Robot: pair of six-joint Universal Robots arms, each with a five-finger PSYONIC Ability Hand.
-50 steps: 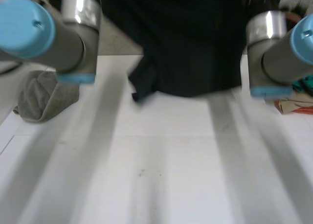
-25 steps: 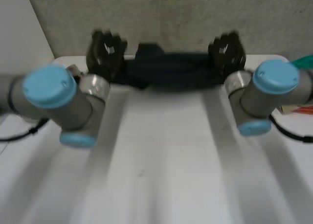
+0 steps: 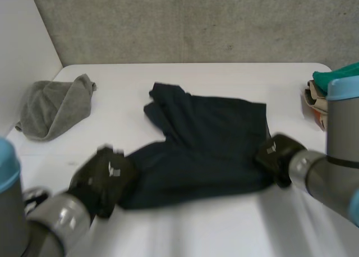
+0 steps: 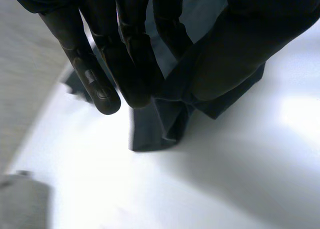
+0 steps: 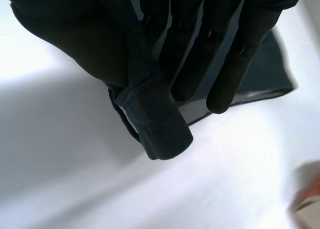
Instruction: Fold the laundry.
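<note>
A: What is each robot hand doing?
B: The left robot hand [image 3: 106, 178] pinches 1 near corner of the navy garment [image 3: 207, 139] between thumb and fingers. The right robot hand [image 3: 274, 156] pinches the other.
A: Why?
B: Probably to swing the garment down and spread it flat on the desk [image 3: 235, 80].

White table [image 3: 224, 83] is looked down on from above its near edge, toward the grey wall [image 3: 196, 21]; dark navy garment [image 3: 213, 150], shared by all views, is seen close along left hand [image 4: 130, 54] and right hand [image 5: 220, 39] from the wrists.
</note>
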